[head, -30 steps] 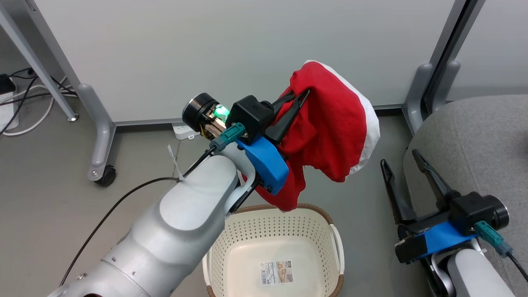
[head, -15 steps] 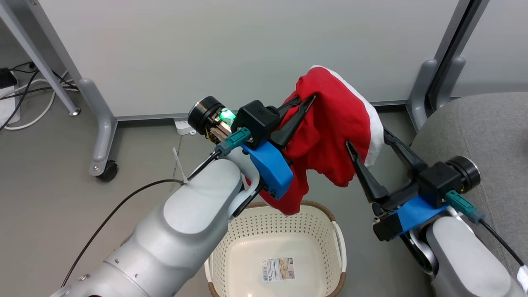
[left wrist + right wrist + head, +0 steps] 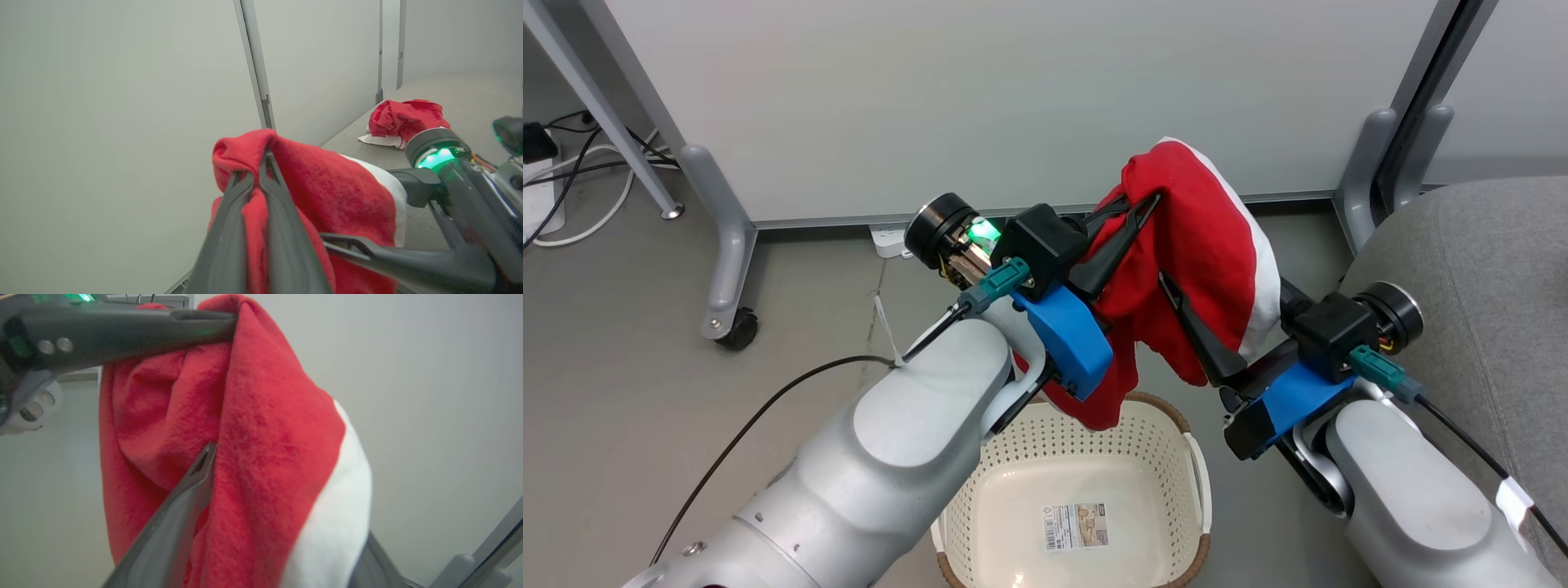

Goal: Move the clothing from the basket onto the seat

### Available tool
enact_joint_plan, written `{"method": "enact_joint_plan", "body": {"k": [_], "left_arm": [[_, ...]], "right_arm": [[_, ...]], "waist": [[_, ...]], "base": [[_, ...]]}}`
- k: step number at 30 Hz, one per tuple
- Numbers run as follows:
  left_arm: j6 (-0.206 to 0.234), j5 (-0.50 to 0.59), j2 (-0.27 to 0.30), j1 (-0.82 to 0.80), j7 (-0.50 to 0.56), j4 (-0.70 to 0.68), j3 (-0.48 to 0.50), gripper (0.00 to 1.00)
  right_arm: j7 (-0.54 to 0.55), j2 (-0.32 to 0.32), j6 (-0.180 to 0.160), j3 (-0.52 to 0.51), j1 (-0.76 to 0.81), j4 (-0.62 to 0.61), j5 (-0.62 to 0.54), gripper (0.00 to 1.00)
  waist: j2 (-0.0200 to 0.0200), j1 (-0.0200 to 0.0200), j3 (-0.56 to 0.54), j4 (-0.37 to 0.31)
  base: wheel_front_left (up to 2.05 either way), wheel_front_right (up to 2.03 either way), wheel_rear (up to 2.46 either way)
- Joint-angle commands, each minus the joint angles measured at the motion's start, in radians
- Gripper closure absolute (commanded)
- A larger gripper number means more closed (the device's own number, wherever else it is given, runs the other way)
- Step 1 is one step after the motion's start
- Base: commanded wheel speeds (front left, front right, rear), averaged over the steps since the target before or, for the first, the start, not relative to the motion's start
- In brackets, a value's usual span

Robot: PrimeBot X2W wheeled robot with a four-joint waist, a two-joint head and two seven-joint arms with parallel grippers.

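**Garment aloft between two claws**

The garment (image 3: 1184, 245), red with a white band, hangs bunched above the basket (image 3: 1168, 412), clamped in the left claw (image 3: 1142, 198) to lift it clear. The right claw (image 3: 1221, 286), spread wide, straddles the cloth, probably to share the carry toward the seat (image 3: 1486, 245), where a second red garment (image 3: 404, 118) lies

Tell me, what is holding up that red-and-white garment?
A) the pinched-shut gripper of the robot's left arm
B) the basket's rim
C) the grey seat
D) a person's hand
A: the left gripper is pinched shut on the red garment, which hangs above the basket, while the right gripper stands open around its lower part.
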Motion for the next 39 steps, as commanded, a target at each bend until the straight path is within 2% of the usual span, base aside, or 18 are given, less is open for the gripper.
{"method": "enact_joint_plan", "body": {"k": [1,2,3,36,37,38,39], "left_arm": [[0.005,-0.006,0.002,-0.013,-0.005,-0.002,0.002,1.0],[0.005,-0.005,0.002,-0.013,-0.005,-0.003,0.001,1.0],[0.005,-0.005,0.002,-0.012,-0.005,-0.003,0.0,1.0],[0.008,-0.015,0.002,-0.012,-0.005,0.001,-0.01,1.0],[0.014,-0.015,0.001,-0.011,-0.005,-0.005,-0.004,0.67],[0.016,-0.016,0.002,-0.009,-0.005,-0.006,-0.001,0.0],[0.019,-0.015,0.002,-0.008,-0.005,-0.01,0.003,0.0]], "right_arm": [[0.0,0.004,0.0,0.004,-0.015,0.007,0.005,0.47],[0.0,0.004,0.0,0.009,-0.019,0.014,0.006,0.82],[0.0,0.006,0.0,0.012,-0.025,0.019,0.01,1.0],[0.0,0.003,0.0,0.022,-0.024,0.032,0.025,1.0],[0.0,0.003,0.0,0.022,-0.023,0.032,0.025,1.0],[0.0,0.003,0.0,0.022,-0.023,0.032,0.025,1.0],[0.0,0.002,0.0,0.022,-0.023,0.032,0.025,1.0]], "waist": [[0.0,0.0,0.0,0.0],[0.0,0.0,0.0,0.0],[0.0,0.0,0.0,0.0],[0.0,0.0,-0.003,-0.002],[0.0,0.0,-0.003,-0.002],[0.0,0.0,-0.003,-0.002],[0.0,0.0,-0.002,-0.002]], "base": [[0.0,0.0,0.0],[0.0,0.0,0.0],[0.0,0.0,0.0],[0.0,0.0,0.0],[0.0,0.0,0.0],[0.0,0.0,0.0],[0.0,0.0,0.0]]}}
